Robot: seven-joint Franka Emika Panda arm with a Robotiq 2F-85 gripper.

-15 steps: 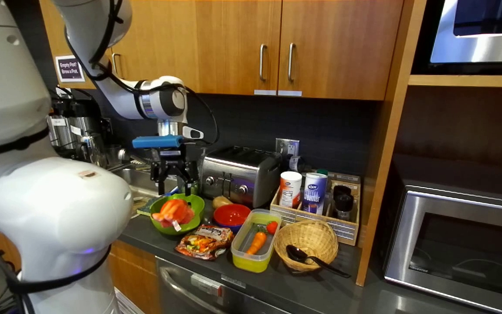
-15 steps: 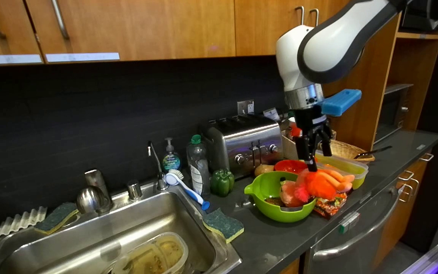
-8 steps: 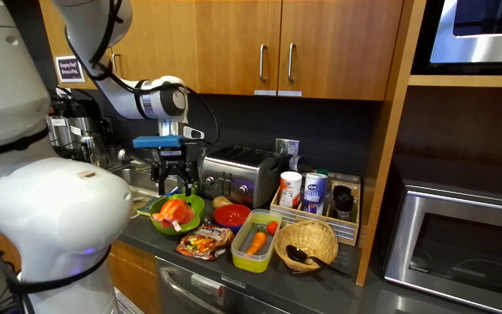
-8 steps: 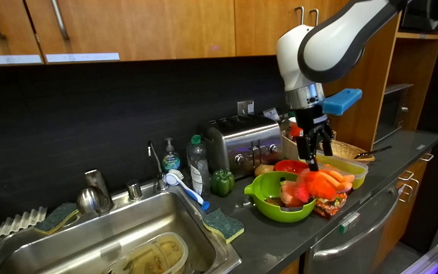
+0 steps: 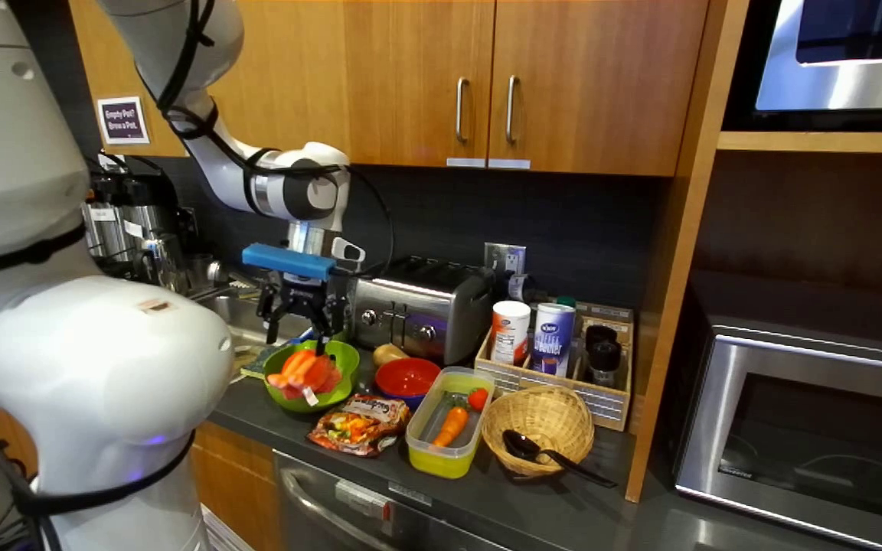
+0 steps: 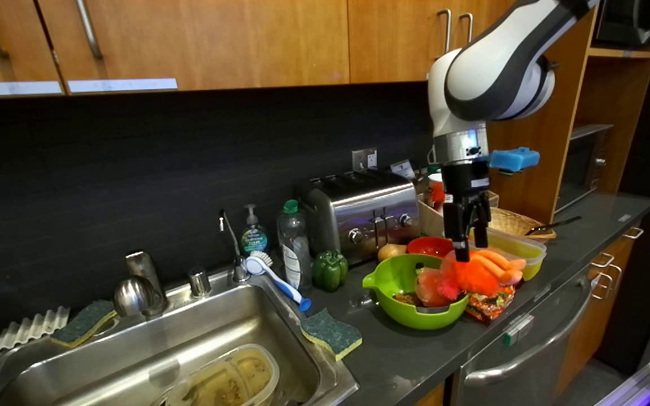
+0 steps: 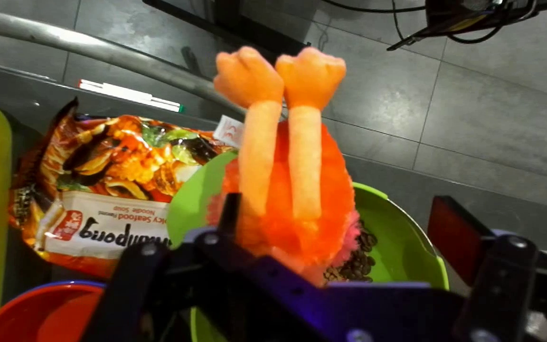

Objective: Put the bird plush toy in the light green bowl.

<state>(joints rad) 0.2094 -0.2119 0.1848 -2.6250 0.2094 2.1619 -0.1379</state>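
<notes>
The pink-and-orange bird plush toy (image 5: 305, 373) lies in the light green bowl (image 5: 346, 366). In an exterior view its pink end is inside the bowl (image 6: 415, 320), while its orange body (image 6: 474, 276) and legs stick out over the rim. In the wrist view its two orange legs (image 7: 305, 161) point away from the gripper, beyond the bowl's rim (image 7: 404, 237). My gripper (image 5: 297, 344) is open above the bowl, fingers downward. In the wrist view its fingers (image 7: 340, 218) are wide apart; one finger overlaps the toy's side, the other is off to the right. I cannot tell whether it touches.
Coffee beans (image 7: 360, 256) lie inside the green bowl. A noodle packet (image 5: 362, 425), a red bowl (image 5: 408, 378), a yellow-green container (image 5: 445, 459) and a woven basket (image 5: 575, 417) stand beside it. The toaster (image 6: 378, 217) is behind, the sink (image 6: 280, 316) to one side.
The arm and gripper have shifted, tilted a little and come slightly lower toward the toy within the last half second. The toy and bowl have not visibly moved.
</notes>
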